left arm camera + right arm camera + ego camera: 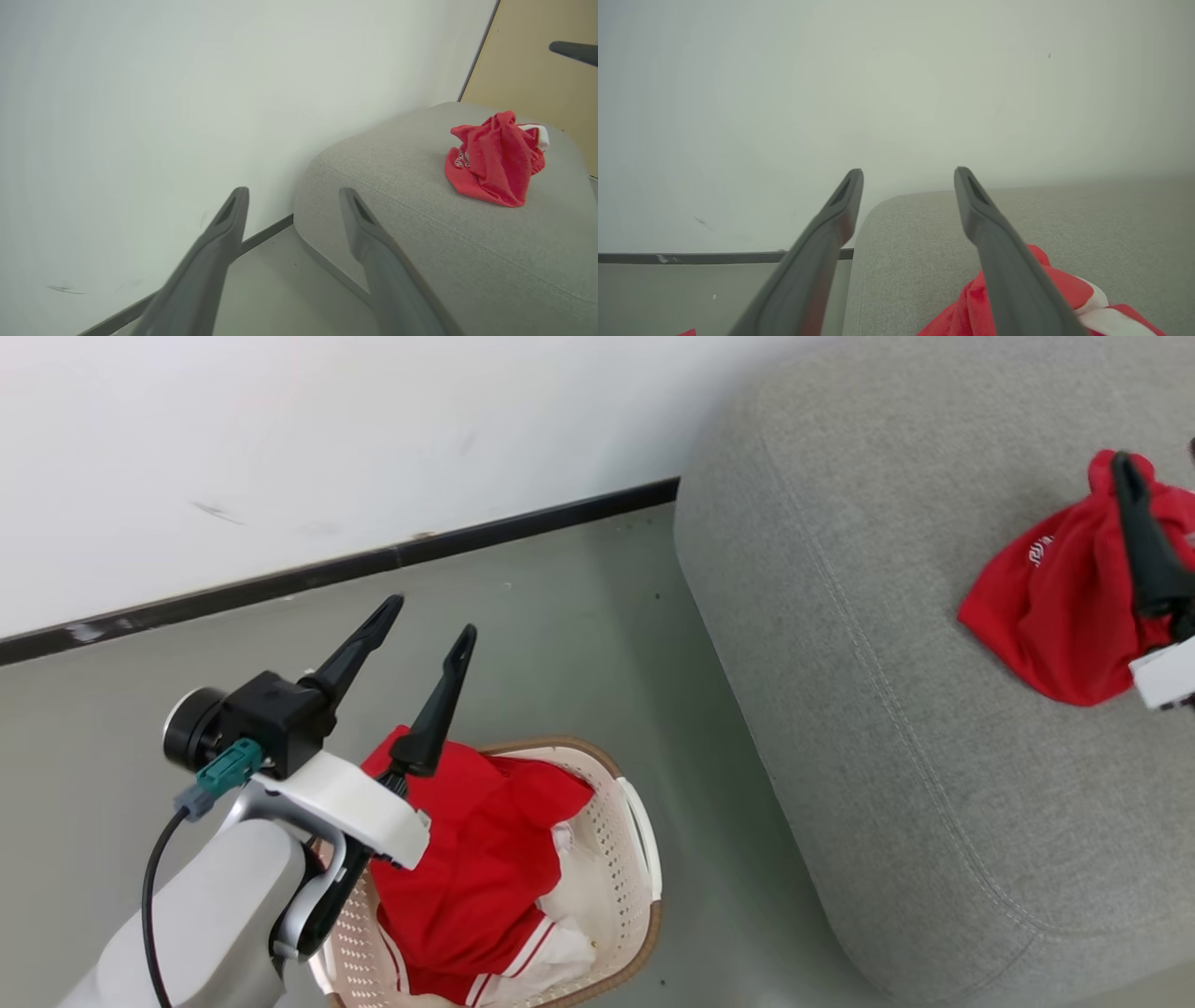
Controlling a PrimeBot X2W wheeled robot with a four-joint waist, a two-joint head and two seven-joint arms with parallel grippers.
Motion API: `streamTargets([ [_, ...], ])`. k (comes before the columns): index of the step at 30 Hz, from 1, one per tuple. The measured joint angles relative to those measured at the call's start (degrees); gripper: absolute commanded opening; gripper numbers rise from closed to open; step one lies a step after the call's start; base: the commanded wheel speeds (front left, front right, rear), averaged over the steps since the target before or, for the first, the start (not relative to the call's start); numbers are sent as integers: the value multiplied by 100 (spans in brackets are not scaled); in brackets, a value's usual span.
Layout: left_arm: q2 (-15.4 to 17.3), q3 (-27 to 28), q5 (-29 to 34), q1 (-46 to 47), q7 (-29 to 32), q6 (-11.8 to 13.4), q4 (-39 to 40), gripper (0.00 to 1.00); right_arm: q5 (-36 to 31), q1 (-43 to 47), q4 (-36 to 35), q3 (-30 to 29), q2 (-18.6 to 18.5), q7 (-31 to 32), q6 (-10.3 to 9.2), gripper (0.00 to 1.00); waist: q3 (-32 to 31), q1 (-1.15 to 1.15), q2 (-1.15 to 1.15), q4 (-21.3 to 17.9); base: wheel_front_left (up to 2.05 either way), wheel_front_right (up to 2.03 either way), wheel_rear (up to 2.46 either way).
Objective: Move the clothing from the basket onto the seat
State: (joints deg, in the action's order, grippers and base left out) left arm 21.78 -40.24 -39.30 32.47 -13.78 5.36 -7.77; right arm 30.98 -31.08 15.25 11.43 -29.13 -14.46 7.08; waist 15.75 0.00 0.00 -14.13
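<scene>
The cream basket (644, 859) stands on the floor at the lower left, with red clothing (485, 859) with white trim heaped inside. My left gripper (431, 618) hangs open above its left side, holding nothing; in its wrist view the left gripper (294, 191) points toward the wall and the seat (420, 233). The grey seat (887, 709) fills the right. One red garment (1046, 607) lies crumpled on it, as the left wrist view shows it (495, 163). My right gripper (909, 171) is open just above that garment (957, 312); one of its fingers (1144, 541) crosses it.
A white wall with a dark baseboard (373, 565) runs behind the grey floor (579, 644). A strip of floor separates the basket from the seat's rounded edge. A tan panel (528, 70) stands behind the seat.
</scene>
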Motion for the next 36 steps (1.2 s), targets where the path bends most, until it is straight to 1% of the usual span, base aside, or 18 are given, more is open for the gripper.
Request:
streamTargets([
  [4, 1, 163, -63, -229, -21, 133, -34, 100, -42, 232, -138, -5, 124, 0, 0, 100, -125, 0, 0, 151, 0, 0, 0],
  [7, 0, 318, -108, -416, -43, 246, -48, 100, -42, 367, -258, -161, 281, 0, 0, 100, -221, 0, 0, 262, 0, 0, 0],
  [14, -16, 744, -307, -1048, -45, 512, -73, 100, -199, 873, -536, -223, 544, 0, 0, 100, -457, 0, 0, 502, 0, 0, 0],
  [20, -105, 1188, -297, -1367, -49, 669, 35, 100, -336, 1287, -742, -425, 761, 0, 0, 100, -663, 0, 0, 681, 0, 0, 0],
  [24, -215, 1351, -209, -1557, -51, 711, 142, 100, -372, 1669, -786, -549, 956, 0, 0, 100, -796, 0, 0, 785, 0, 0, 0],
  [32, -238, 1513, 43, -1950, -51, 761, 183, 100, -594, 2187, -920, -737, 1252, 0, 0, 100, -1046, 0, 0, 936, 0, 0, 0],
  [36, -259, 1566, 160, -2059, -51, 762, 211, 100, -668, 2379, -979, -750, 1333, 0, 0, 100, -1152, 0, 0, 985, 0, 0, 0],
])
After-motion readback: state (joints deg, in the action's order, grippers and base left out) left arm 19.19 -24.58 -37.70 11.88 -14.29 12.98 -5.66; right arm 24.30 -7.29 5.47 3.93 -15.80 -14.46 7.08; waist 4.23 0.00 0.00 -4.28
